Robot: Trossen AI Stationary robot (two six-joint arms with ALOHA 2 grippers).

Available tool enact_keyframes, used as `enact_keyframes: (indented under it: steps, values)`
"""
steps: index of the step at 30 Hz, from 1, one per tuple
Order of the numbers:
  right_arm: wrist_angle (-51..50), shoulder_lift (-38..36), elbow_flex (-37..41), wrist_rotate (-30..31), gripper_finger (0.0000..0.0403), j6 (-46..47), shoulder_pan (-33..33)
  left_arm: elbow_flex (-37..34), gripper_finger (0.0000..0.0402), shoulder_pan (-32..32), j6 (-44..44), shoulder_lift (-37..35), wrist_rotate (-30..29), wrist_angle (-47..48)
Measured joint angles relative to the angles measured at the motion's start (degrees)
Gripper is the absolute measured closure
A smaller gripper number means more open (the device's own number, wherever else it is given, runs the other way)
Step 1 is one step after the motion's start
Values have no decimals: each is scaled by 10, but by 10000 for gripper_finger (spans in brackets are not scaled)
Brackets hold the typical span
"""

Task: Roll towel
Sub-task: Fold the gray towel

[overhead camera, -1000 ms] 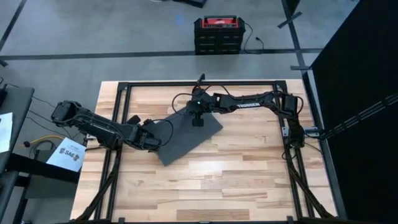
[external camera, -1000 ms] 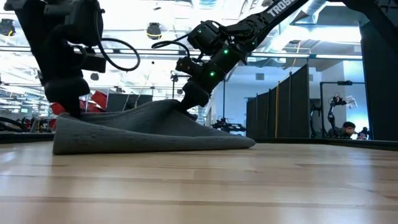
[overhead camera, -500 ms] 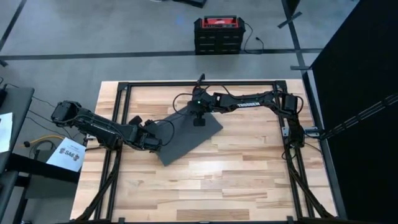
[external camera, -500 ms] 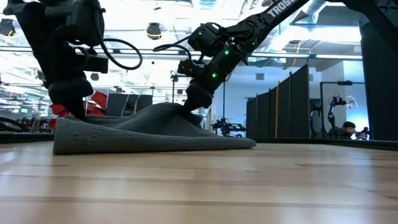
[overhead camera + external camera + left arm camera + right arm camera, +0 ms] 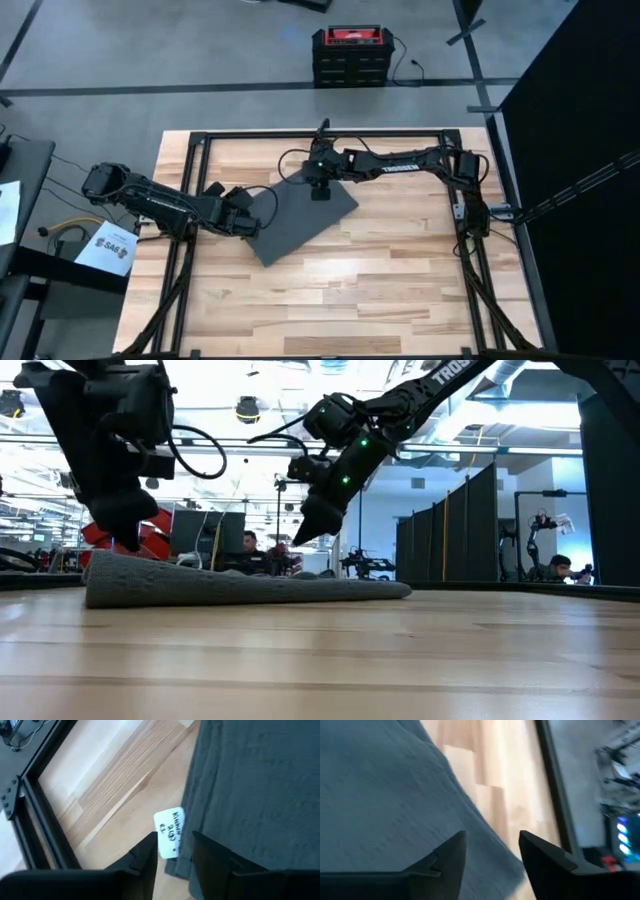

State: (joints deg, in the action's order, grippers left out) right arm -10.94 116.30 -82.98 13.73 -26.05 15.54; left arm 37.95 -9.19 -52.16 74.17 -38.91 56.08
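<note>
The towel (image 5: 298,218) lies flat on the wooden tabletop (image 5: 400,290), turned like a diamond a little left of the middle, and no roll has been started yet. From table height it is a low grey slab with a thick folded-looking edge at its left end and a thin taper at its right. The left gripper (image 5: 243,207) hangs at the towel's left corner; its own camera shows the fingers (image 5: 145,865) apart, straddling the hem where the small white tag (image 5: 169,832) with handwriting sticks out, clamped on nothing. The right gripper (image 5: 318,188) sits just above the towel's far corner; the table-height camera shows its tips clear of the cloth, and its wrist camera shows the fingers (image 5: 445,862) spread with grey pile filling the gap between them, so it holds nothing either. I judge this cloth to be soft, limp and light: it will sag and bunch wherever it is lifted, it will not push as a sheet, and its nap should give the pads decent grip on it. A thin pinch right at the hem or a corner looks like the sensible hold, with both arms taking the same edge so that the first turn folds over evenly rather than twisting.
</note>
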Motion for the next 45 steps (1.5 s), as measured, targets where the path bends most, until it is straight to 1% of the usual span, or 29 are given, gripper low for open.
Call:
enact_keyframes:
  steps: [3,5,7,9,10,13,14,15,19,21,23,26,34,38,42,45]
  values:
    - [-28,-10,-1,-10,201,8,0,0,287,-3,-9,0,1,12]
    - [-53,-12,-1,-51,198,21,-2,0,286,-11,-11,-1,1,9]
    - [-71,-12,9,-88,208,41,-5,0,287,-20,-15,-2,-2,6]
    - [-75,-12,22,-94,238,54,-6,0,289,-28,-19,-2,-4,1]
    - [-73,-12,27,-94,261,57,-3,0,289,-32,-23,-2,-4,-1]
    - [-85,-12,29,-95,358,79,7,0,290,-46,-46,-2,-11,-18]
    - [-94,-12,29,-102,380,86,10,0,290,-52,-47,-2,-13,-37]
    - [-101,-11,30,-111,388,95,11,0,290,-59,-36,-1,-14,-66]
    - [-107,-9,48,-119,401,116,9,-19,291,-81,74,1,-10,-238]
    - [-106,-8,57,-119,402,123,12,-44,291,-80,120,1,8,-320]
    - [-98,-8,68,-119,402,126,16,-66,291,-79,138,1,18,-363]
    - [-91,-8,85,-108,403,137,25,-91,291,-71,140,1,15,-373]
    - [-83,-8,94,-101,403,142,54,-150,291,-35,135,1,-6,-379]
    - [-91,-8,94,-101,403,137,60,-187,291,-8,124,0,-15,-413]
    - [-102,-14,94,-84,403,125,47,-203,291,12,118,0,-19,-440]
    - [-100,-28,94,-84,403,119,22,-203,291,20,110,0,-18,-443]
